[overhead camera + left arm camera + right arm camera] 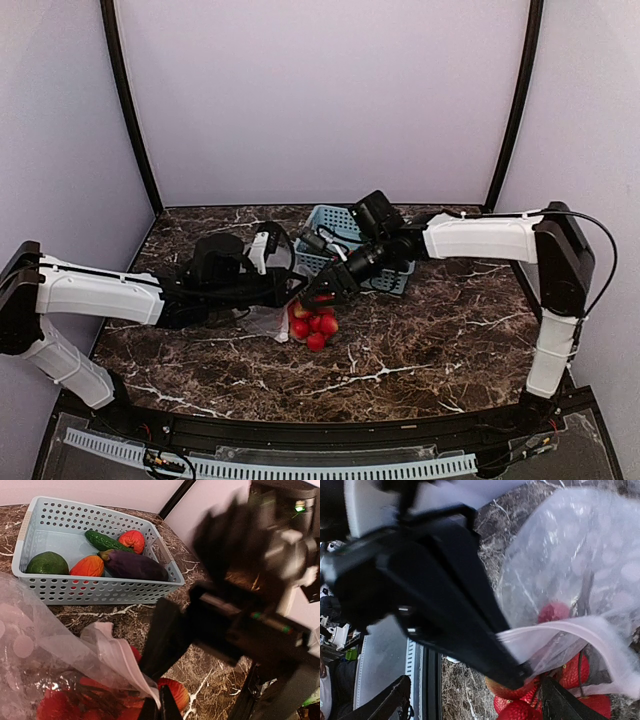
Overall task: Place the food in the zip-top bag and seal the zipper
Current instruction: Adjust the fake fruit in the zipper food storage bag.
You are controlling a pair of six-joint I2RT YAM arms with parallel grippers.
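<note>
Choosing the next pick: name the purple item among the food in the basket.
The eggplant: the only purple piece; the basket's others are green, orange or red.

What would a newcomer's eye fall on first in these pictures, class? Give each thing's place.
First, the cluster of red balls at mid-table, at the mouth of the clear dotted bag. The left gripper pinches the bag's edge; the right gripper is open by the balls. Behind stands a light blue basket with more toy produce.
</note>
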